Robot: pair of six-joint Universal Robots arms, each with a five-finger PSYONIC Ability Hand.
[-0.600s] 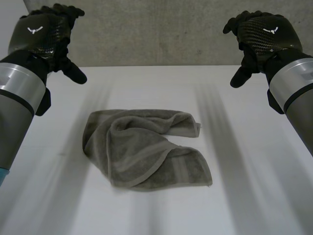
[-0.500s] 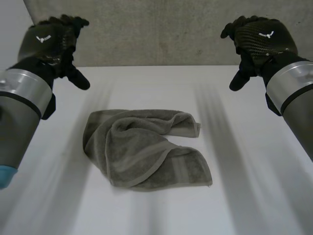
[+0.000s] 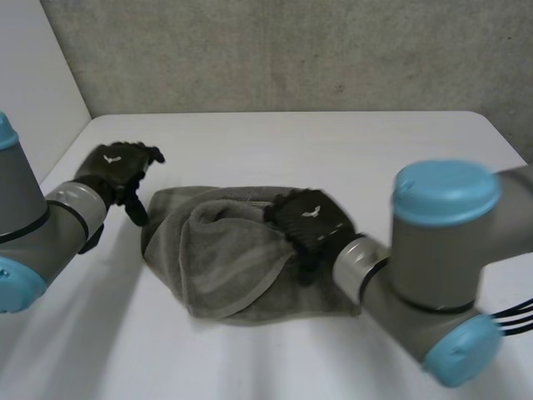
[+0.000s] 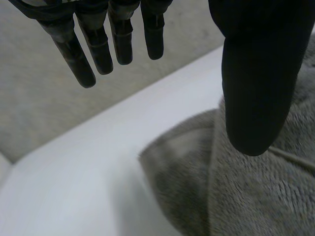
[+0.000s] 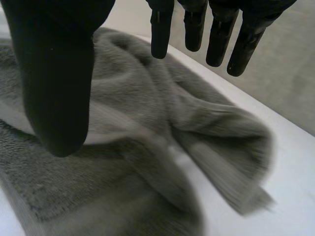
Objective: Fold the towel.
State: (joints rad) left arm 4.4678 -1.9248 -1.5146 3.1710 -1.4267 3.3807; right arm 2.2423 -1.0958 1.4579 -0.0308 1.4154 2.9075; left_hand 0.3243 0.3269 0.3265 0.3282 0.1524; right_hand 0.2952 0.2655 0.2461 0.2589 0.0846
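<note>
Left robot hand [image 3: 117, 167]: black, with a carbon-weave back, on a grey arm with a light-blue cap. It hangs low over the white, smooth table [image 3: 350, 146], just beside the towel's edge. In its wrist view the fingers [image 4: 81, 64] are straight and spread from the thumb [image 4: 256, 83], released and gripping nothing. A rounded towel corner lies below the thumb.

Towel [image 3: 225, 267]: grey terry cloth with a looped pile and a flat woven band along its border. It lies rumpled in loose overlapping folds on the table between the two robot hands.

Right robot hand [image 3: 306, 221]: same build, palm down over the towel's bunched part nearest that arm. Its fingers [image 5: 216, 39] are straight, thumb apart, released, nothing grasped. Contact with the cloth cannot be told.
</note>
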